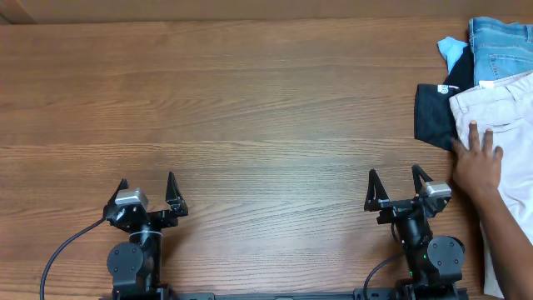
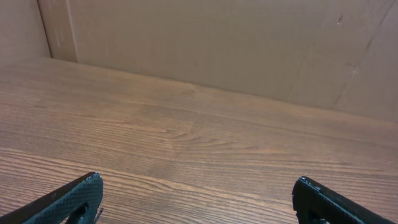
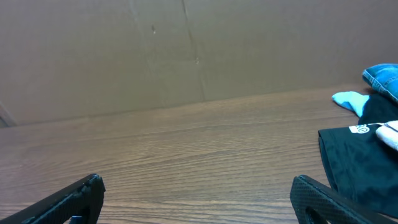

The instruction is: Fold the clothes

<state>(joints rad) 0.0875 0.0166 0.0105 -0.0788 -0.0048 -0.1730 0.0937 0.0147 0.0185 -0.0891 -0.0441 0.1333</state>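
The light beige garment (image 1: 508, 112) lies at the table's right edge, partly over a black shirt, with a person's hand (image 1: 477, 162) resting on it. A sliver of it shows at the right edge of the right wrist view (image 3: 390, 134). My left gripper (image 1: 147, 188) is open and empty near the front left; its fingers show in the left wrist view (image 2: 198, 186) over bare wood. My right gripper (image 1: 395, 182) is open and empty near the front right, left of the garment; its fingers show in the right wrist view (image 3: 198, 186).
A black shirt with a white logo (image 1: 435, 115) (image 3: 354, 158), blue denim jeans (image 1: 500, 46) (image 3: 382, 78) and a light blue cloth (image 1: 451, 48) (image 3: 350, 99) lie at the back right. A person's arm (image 1: 508, 229) reaches in from the right. Cardboard walls (image 2: 217, 43) stand behind the wooden table (image 1: 250, 108).
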